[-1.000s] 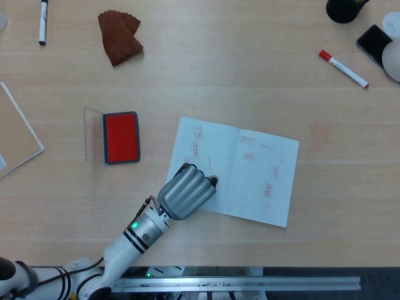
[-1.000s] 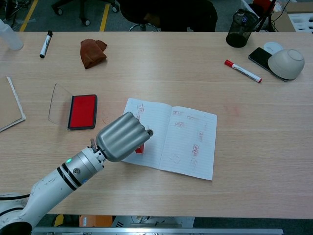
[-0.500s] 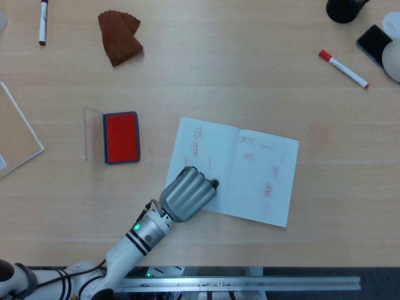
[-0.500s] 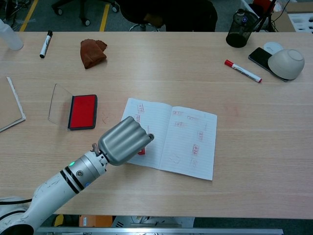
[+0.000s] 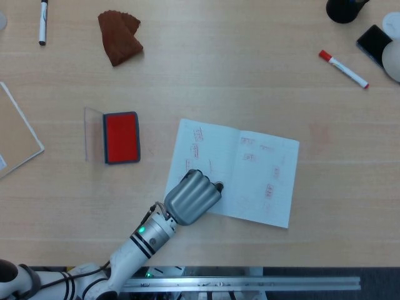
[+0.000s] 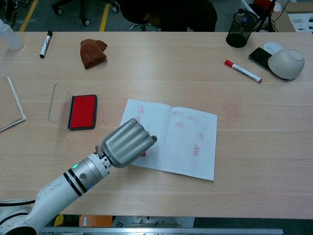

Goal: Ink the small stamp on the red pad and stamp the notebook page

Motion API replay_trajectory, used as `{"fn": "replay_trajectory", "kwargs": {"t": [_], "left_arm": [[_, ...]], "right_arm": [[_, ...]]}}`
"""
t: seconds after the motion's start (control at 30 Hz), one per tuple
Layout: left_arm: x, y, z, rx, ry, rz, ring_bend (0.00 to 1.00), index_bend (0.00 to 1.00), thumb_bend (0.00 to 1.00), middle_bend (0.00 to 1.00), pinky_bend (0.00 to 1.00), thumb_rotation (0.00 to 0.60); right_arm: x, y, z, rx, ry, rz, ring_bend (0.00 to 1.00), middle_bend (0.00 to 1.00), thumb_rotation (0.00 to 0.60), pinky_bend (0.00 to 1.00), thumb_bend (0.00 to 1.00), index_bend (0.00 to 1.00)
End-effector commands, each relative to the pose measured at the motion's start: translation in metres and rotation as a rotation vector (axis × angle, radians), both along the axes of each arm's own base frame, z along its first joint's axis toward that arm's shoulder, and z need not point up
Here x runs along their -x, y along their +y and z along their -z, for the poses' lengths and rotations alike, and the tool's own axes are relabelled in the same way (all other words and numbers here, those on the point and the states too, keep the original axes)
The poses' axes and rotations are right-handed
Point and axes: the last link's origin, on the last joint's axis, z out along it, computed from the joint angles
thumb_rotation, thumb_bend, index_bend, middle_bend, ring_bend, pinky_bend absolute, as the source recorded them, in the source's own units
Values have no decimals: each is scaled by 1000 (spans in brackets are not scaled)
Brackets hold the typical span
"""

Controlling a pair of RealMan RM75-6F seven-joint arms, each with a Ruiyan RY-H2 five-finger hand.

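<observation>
The open notebook [image 5: 262, 181] [image 6: 190, 142] lies mid-table, its pages dotted with faint red stamp marks. My left hand [image 5: 192, 198] [image 6: 126, 143] is curled over the lower left corner of the left page. It grips the small stamp [image 6: 143, 153], of which only a red sliver shows under the fingers in the chest view; whether it touches the paper is hidden. The red ink pad [image 5: 121, 137] [image 6: 82, 111] sits to the left of the notebook with its clear lid [image 5: 92, 134] folded open. My right hand appears in neither view.
A brown cloth [image 5: 120, 36] and a black marker [image 5: 43, 20] lie at the far left. At the far right are a red-capped marker [image 5: 344, 69], a phone [image 6: 261, 56], a bowl [image 6: 286, 63] and a dark cup [image 6: 238, 29]. A flat board [image 5: 15, 137] sits at the left edge.
My left hand has slid a little toward the near edge and to the right over the left page, still holding the stamp. The notebook has shifted slightly; nothing else has moved.
</observation>
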Motion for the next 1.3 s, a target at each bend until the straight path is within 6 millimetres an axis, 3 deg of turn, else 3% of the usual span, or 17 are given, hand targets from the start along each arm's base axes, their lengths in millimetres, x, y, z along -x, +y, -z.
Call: {"fn": "replay_trajectory", "kwargs": {"t": [0.03,0.5,1.3], "left_arm": [[-1,-1,2,1,6,12,991,561,261,986,1000,600],[-8,-1,8,-19,50,90,990,560,261,985,1000,600],[0,-7,10,-15,132,172,990,560,261,985,1000,600]], "right_arm": [[1,1,-1,3,-1,2,90,183,600,150,303,114],[5,2,-2,9,-4,10,90,184,600,151,303,114],[6,3,-2,14,-6,13,90,183,600,151,303,114]]}}
